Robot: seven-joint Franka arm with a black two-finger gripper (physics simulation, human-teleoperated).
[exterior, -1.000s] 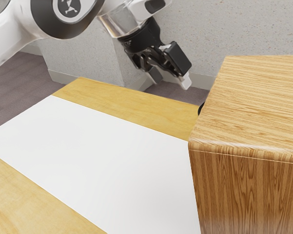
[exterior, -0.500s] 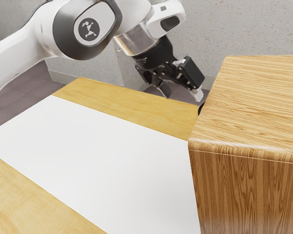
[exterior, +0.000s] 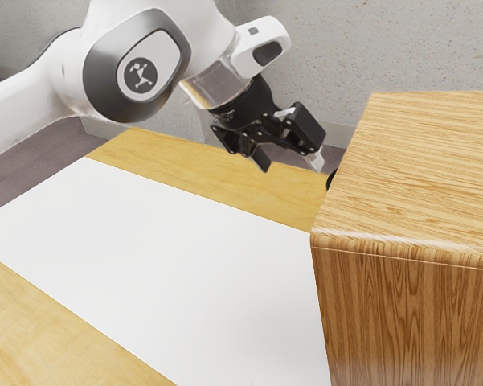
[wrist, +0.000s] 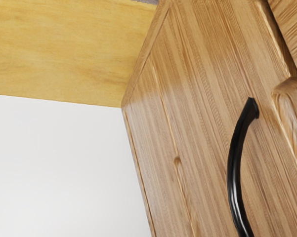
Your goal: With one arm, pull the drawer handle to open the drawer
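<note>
Approach step: the gripper [exterior: 288, 154], jaws wide and empty, hovers near the cabinet [exterior: 418, 185] front bearing the black drawer handle [wrist: 233, 168]; next, straddle the bar and close.

Arm [exterior: 137, 72] swinging further in from exterior view's upper left, big round joint coming fully into sight. Jaws sinking from up against wall to just above counter [exterior: 209, 173]. Hand turning, jaws levelling out, white tip drawing in near cabinet [exterior: 418, 201] far side.
</note>
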